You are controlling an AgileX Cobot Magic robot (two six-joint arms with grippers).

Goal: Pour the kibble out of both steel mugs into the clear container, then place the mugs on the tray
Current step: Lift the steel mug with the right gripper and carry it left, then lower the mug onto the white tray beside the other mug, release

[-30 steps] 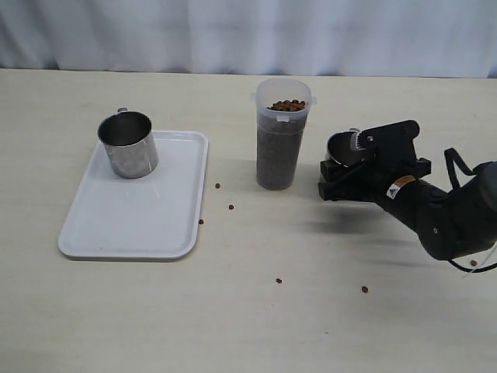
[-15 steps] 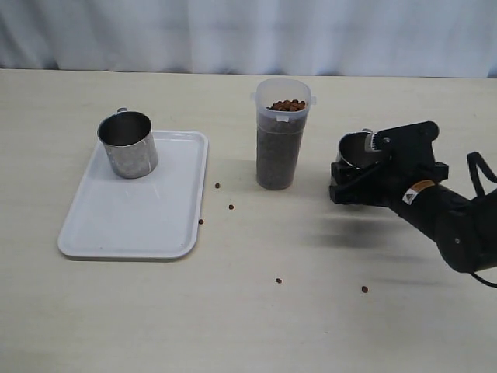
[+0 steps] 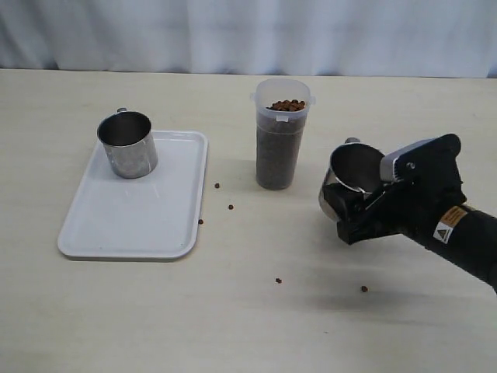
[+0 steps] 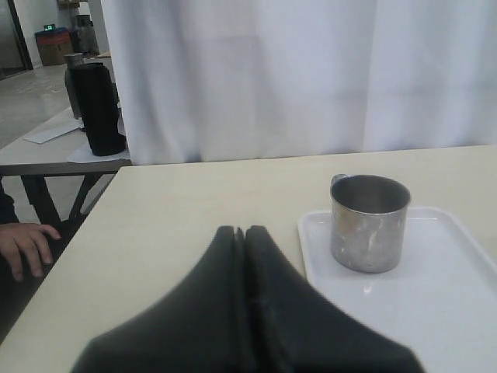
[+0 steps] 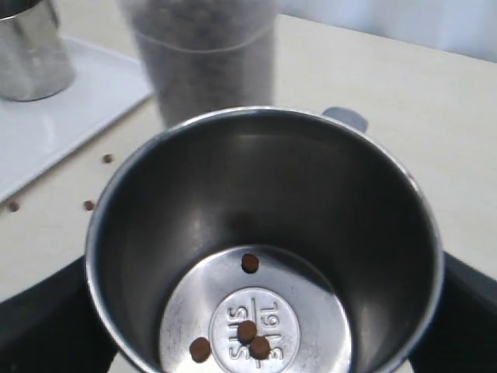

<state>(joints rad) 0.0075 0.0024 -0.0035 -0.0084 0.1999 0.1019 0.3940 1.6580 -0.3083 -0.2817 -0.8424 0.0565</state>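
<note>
My right gripper (image 3: 347, 208) is shut on a steel mug (image 3: 353, 172), held tilted above the table to the right of the clear container (image 3: 283, 144). That container is filled nearly to the rim with kibble (image 3: 287, 105). In the right wrist view, several pellets (image 5: 248, 332) lie on the bottom of the held mug (image 5: 264, 194). The other steel mug (image 3: 128, 144) stands upright at the far left corner of the white tray (image 3: 132, 225). My left gripper (image 4: 241, 231) is shut on nothing, well above the table short of the tray (image 4: 435, 311) and its mug (image 4: 369, 223). It does not show in the exterior view.
Loose pellets lie on the table between tray and container (image 3: 231, 207) and nearer the front (image 3: 279, 280), (image 3: 364, 289). A white curtain hangs behind the table's far edge. In the left wrist view, a person's hand (image 4: 27, 245) rests beyond the table's side edge.
My right gripper has carried its mug away from the container, toward the table's front and higher, with the mug now tilted. The tray, its mug and the container have not moved.
</note>
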